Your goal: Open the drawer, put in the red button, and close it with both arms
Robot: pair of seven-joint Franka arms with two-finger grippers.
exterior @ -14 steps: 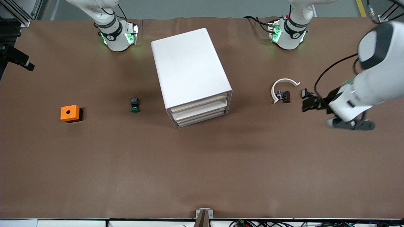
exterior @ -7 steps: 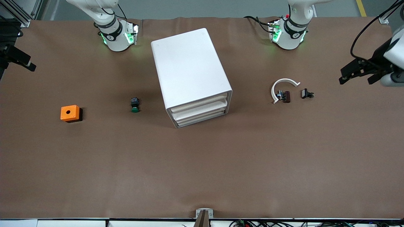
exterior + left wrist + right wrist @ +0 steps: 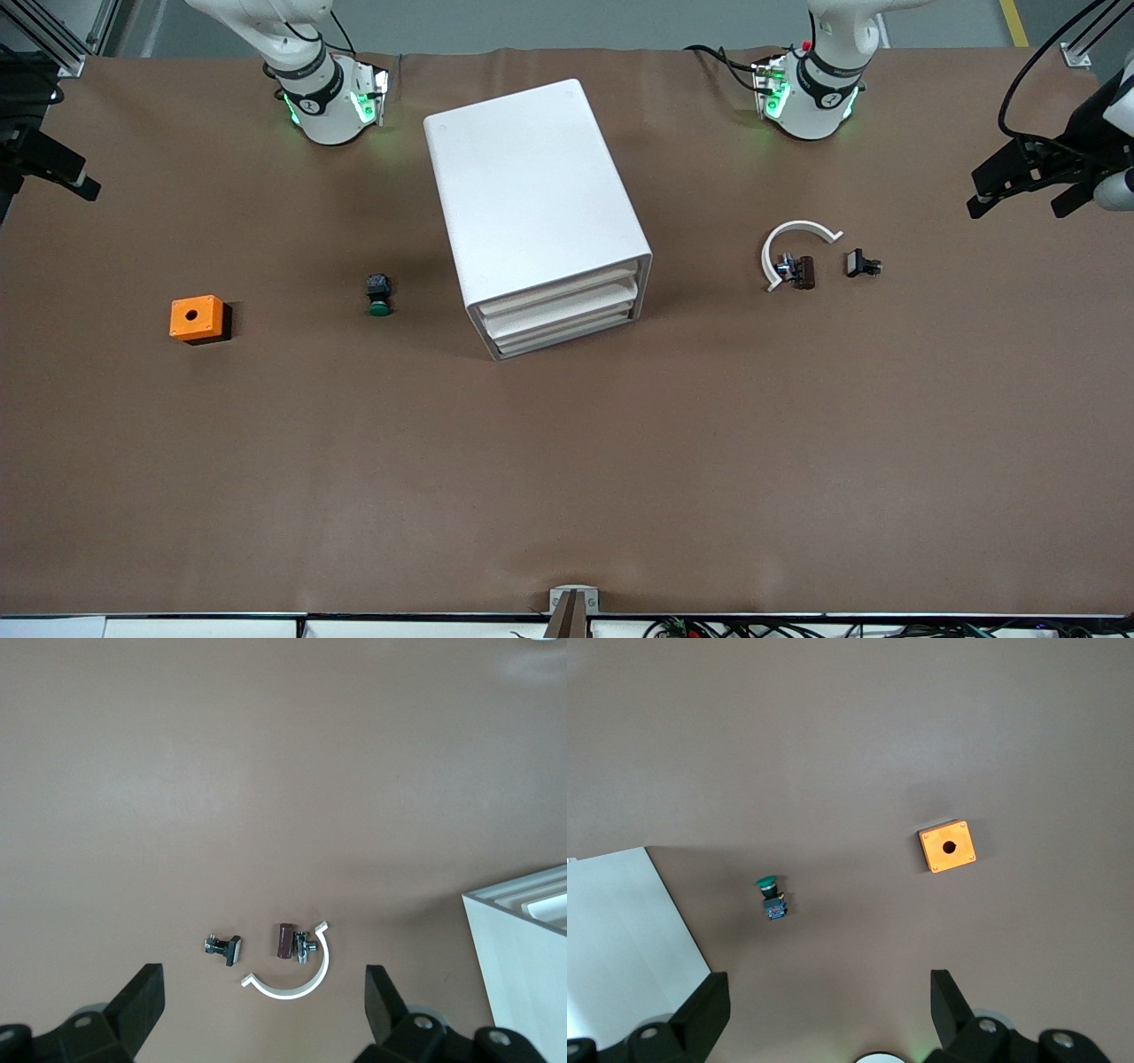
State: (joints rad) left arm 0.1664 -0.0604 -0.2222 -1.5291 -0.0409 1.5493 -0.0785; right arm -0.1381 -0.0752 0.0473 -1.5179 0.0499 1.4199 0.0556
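Note:
The white cabinet (image 3: 532,195) stands mid-table, and its three stacked drawers (image 3: 561,307) all sit pushed in. No red-capped button shows plainly. A dark red-brown cylinder with a chrome part (image 3: 800,270) (image 3: 284,940) lies inside a white C-shaped clip (image 3: 795,232) (image 3: 306,981); I cannot tell whether it is the red button. My left gripper (image 3: 1016,206) (image 3: 263,974) hangs open and empty, up over the left arm's end of the table. My right gripper (image 3: 44,177) (image 3: 828,979) hangs open and empty over the right arm's end.
A small black part with metal pins (image 3: 861,264) (image 3: 225,947) lies beside the clip. A green-capped button (image 3: 379,296) (image 3: 771,896) and an orange cube with a hole (image 3: 197,318) (image 3: 949,847) lie toward the right arm's end. Both arm bases (image 3: 323,97) (image 3: 811,93) flank the cabinet.
My left arm has swung up and away to the table's end. The right gripper has barely shifted. Nothing on the table moved.

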